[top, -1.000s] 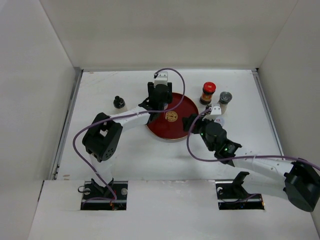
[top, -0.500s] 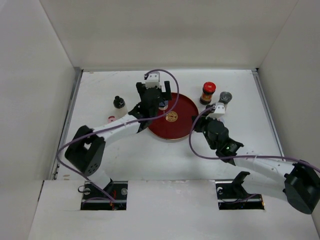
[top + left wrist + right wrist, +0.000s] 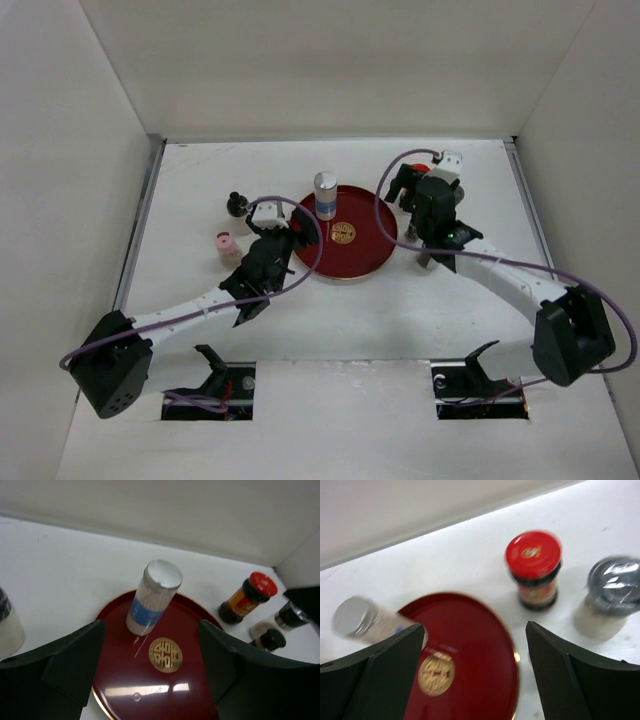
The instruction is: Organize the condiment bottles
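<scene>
The tall white bottle with a blue band [image 3: 325,194] stands upright on the far left of the round red tray [image 3: 360,255]; it also shows in the left wrist view [image 3: 152,597]. My left gripper [image 3: 284,241] is open and empty at the tray's near-left rim, well short of the bottle [image 3: 150,675]. My right gripper [image 3: 408,188] is open and empty, hovering over the tray's far-right edge [image 3: 475,675]. The red-lidded dark jar [image 3: 534,567] and silver-lidded shaker [image 3: 609,595] stand on the table just beyond it. A black-capped jar [image 3: 237,205] and a pink-lidded jar [image 3: 225,243] stand left of the tray.
White walls close in the table at the back and both sides. A small black-capped bottle [image 3: 270,640] stands on the table right of the tray, near the silver-lidded shaker [image 3: 289,616]. The right arm hides the red-lidded jar in the top view.
My left gripper let go of the tall white bottle on the tray and drew back to the near left. My right gripper swung to the far right, over the red-lidded jar.
</scene>
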{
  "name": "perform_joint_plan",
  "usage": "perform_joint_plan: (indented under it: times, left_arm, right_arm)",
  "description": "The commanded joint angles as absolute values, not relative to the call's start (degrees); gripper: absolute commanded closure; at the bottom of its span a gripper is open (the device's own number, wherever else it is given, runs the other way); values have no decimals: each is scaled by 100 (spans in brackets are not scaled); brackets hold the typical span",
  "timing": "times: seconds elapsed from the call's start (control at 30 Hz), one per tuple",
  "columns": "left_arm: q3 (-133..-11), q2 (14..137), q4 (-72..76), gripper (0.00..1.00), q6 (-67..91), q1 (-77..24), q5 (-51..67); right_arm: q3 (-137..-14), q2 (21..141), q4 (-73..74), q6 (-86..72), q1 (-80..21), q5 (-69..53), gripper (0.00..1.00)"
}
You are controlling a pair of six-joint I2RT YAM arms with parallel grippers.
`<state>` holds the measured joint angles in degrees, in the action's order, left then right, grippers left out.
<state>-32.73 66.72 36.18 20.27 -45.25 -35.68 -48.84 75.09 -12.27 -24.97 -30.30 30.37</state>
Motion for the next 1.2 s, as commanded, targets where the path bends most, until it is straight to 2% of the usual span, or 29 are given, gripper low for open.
perform_joint_plan:
  times: [0.0,0.13,0.4,0.63,1.07,1.17]
  left_arm:
    - [-2753,6408,4060,28,2478,-4627,-3472]
    - [-2304,6372,4472,26,2566,-4610,-3384]
    - [-2013,6328,4798,22,2558,-4539,-3243]
    - [-2004,6398,4816,21,2566,-4504,-3243]
    - [-1995,6442,4825,21,2654,-4451,-3243]
    - [-1995,6469,4825,21,2663,-4434,-3243]
  right_arm:
    - [-5693,7944,-801,-2023,-2616,3217,7]
    - [-6756,8647,33,-1618,-2132,3051,0]
    - [-8436,10106,1432,-1020,-1648,2417,0]
    - [-9043,10731,2082,-747,-1586,2171,0]
    - [-9229,11267,1855,-800,-1472,1696,0]
    - [-9229,11285,1600,-826,-1498,1705,11]
